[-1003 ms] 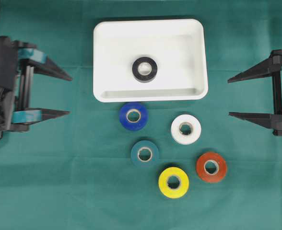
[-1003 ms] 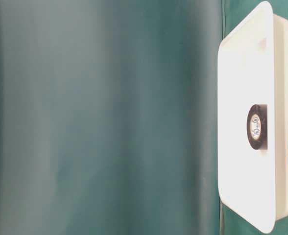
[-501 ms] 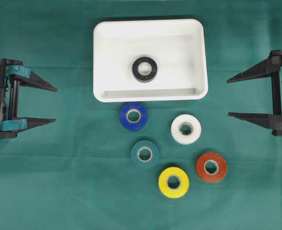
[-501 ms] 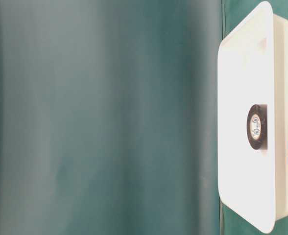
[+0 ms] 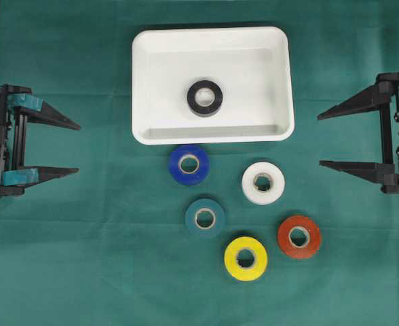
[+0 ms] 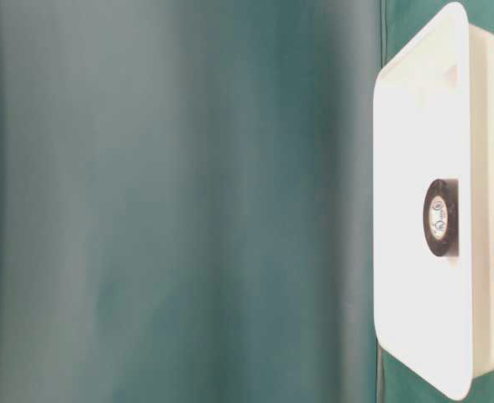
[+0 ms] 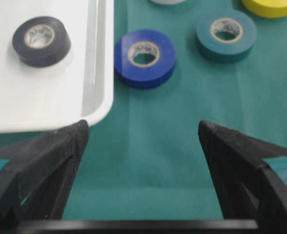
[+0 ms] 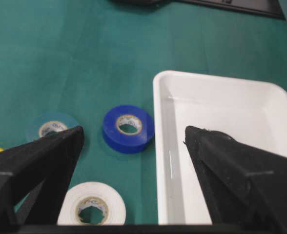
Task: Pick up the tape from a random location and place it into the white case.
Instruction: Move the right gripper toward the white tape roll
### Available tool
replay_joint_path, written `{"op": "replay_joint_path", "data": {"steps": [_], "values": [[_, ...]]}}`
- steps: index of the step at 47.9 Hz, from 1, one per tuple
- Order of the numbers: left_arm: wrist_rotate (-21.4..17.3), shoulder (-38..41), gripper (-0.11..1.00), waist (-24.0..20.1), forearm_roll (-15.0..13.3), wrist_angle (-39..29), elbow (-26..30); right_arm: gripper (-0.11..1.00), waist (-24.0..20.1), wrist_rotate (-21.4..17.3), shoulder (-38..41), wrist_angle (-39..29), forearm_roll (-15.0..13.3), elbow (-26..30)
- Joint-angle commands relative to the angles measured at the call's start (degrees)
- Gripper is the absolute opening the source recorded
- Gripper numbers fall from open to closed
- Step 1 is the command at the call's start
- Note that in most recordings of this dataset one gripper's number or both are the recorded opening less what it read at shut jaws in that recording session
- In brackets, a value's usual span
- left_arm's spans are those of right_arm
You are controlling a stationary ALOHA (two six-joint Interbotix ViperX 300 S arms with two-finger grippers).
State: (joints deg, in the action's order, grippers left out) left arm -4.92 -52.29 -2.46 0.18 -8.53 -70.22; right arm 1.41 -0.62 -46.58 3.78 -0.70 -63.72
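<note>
Overhead, my left end effector [image 5: 74, 147] sits at nine o'clock and my right end effector [image 5: 320, 141] at three o'clock, both spread wide with nothing between the fingers. The white case [image 5: 152, 64] lies at twelve o'clock on the green bench [image 5: 84, 258], and the black tape [image 5: 205, 98] lies flat near its middle. Just below the case's near rim is the blue tape [image 5: 188, 164]; the white tape [image 5: 262, 183], teal tape [image 5: 204, 217], orange tape [image 5: 298, 236] and yellow tape [image 5: 245, 258] are scattered towards five o'clock, all apart from one another.

At table level, the case [image 6: 415, 126] fills the three o'clock side with the black roll [image 6: 439, 217] inside it.

From my left wrist, the black roll [image 7: 41, 41] rests in the case [image 7: 99, 100] at ten o'clock, the blue roll [image 7: 144, 58] just outside its rim.

From my right wrist, the blue roll [image 8: 128, 128] sits beside the case [image 8: 159, 122], the white roll [image 8: 91, 210] at six o'clock.
</note>
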Motion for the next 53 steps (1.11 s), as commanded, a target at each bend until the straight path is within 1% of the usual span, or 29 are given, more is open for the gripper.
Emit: {"op": "replay_joint_path", "data": {"steps": [1, 11, 25, 29, 43, 53], "values": [[0.09, 0.26, 0.98, -0.26, -0.18, 0.44, 0.79, 0.92, 0.09, -0.09, 0.09, 0.18, 0.18, 1.32], [0.62, 0.26, 0.98, -0.26, -0.18, 0.44, 0.79, 0.92, -0.62, -0.26, 0.09, -1.14, 0.62, 1.41], [0.62, 0.26, 0.98, -0.26, -0.18, 0.44, 0.79, 0.92, -4.31, -0.44, 0.09, -1.85, 0.97, 1.58], [0.62, 0.18, 0.98, -0.26, -0.18, 0.44, 0.79, 0.92, -4.39, -0.97, 0.0, -1.85, 0.88, 1.67], [0.62, 0.26, 0.98, -0.26, -0.18, 0.44, 0.79, 0.92, -4.39, -0.97, 0.35, -1.76, 0.97, 1.93], [0.62, 0.18, 0.98, -0.26, -0.18, 0.44, 0.79, 0.92, -4.66, -0.97, 4.13, -1.58, 0.88, 4.31]]}}
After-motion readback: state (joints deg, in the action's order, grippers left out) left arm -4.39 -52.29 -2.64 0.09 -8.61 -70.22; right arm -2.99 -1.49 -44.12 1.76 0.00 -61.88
